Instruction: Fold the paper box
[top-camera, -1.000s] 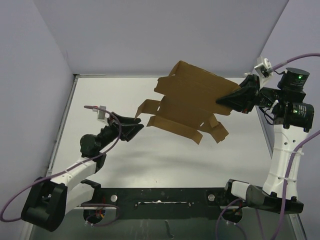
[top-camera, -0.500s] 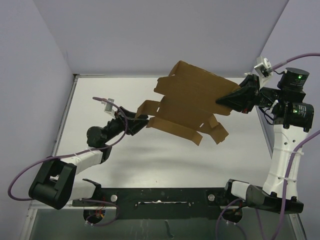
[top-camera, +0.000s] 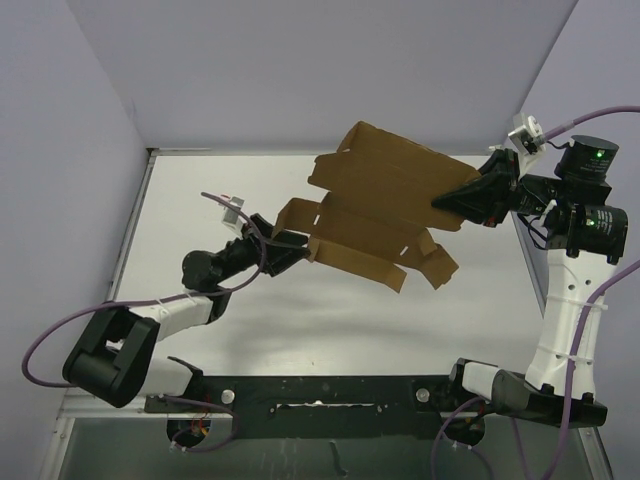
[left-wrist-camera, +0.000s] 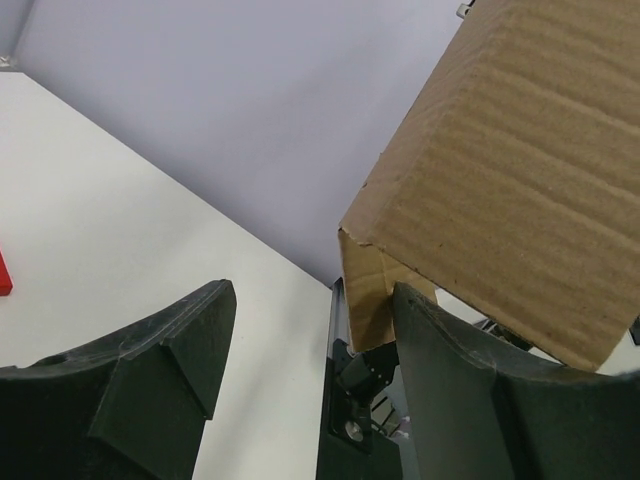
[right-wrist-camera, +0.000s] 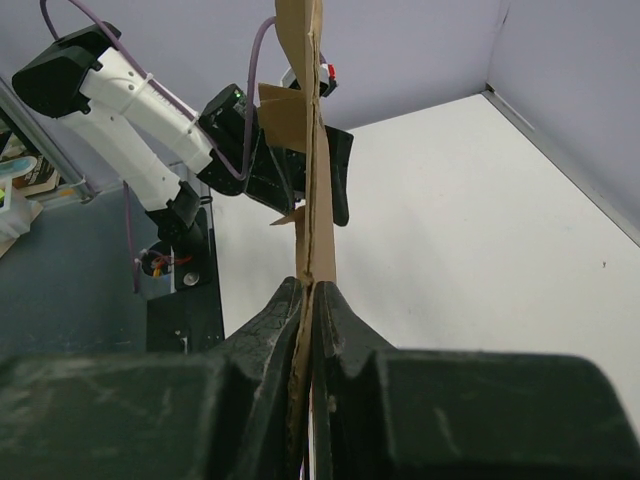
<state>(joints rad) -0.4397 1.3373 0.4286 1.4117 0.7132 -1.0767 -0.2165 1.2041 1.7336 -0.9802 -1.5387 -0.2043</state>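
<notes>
- The paper box (top-camera: 385, 205), a partly folded blank, hangs tilted in the air above the bench (top-camera: 190, 200).
- The right gripper (top-camera: 445, 203) is clamped on its right edge.
- The left gripper (top-camera: 293, 250), jaws apart, sits at a lower-left flap without gripping it.
- The card looks light and thin, likely to flex at its creases, so a flap is best pinched close to its fold.

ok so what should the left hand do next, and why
Probably ease the left hand a little forward, so the near flap of the paper box sits well inside its open jaws. Only the flap's corner reaches the gap now, and the right hand is shut on the opposite edge, holding the box up.
</notes>
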